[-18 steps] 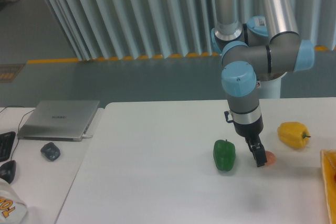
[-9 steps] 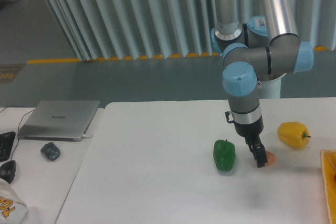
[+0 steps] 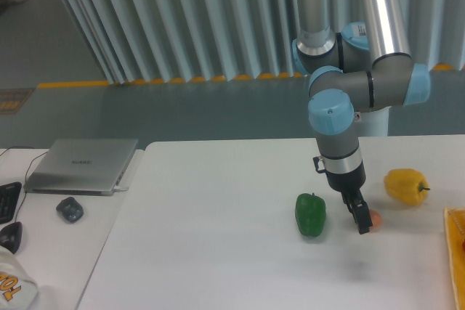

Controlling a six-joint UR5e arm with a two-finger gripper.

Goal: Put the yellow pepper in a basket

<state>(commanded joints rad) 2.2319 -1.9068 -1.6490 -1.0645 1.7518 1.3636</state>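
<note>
The yellow pepper (image 3: 405, 186) lies on the white table at the right, its dark stem pointing right. A narrow sliver of the yellow-orange basket (image 3: 458, 252) shows at the right edge of the frame. My gripper (image 3: 361, 221) hangs well above the table left of the yellow pepper, in the picture right beside a small orange-pink egg-shaped thing (image 3: 375, 218). The fingers look close together; I cannot tell whether they hold anything.
A green pepper (image 3: 310, 214) stands just left of the gripper. On the left side table are a closed laptop (image 3: 82, 165), a dark mouse (image 3: 70, 209) and a black object (image 3: 10, 236) at the edge.
The arm has shifted slightly to the right and a little down. The peppers and the egg-shaped thing have not moved.
</note>
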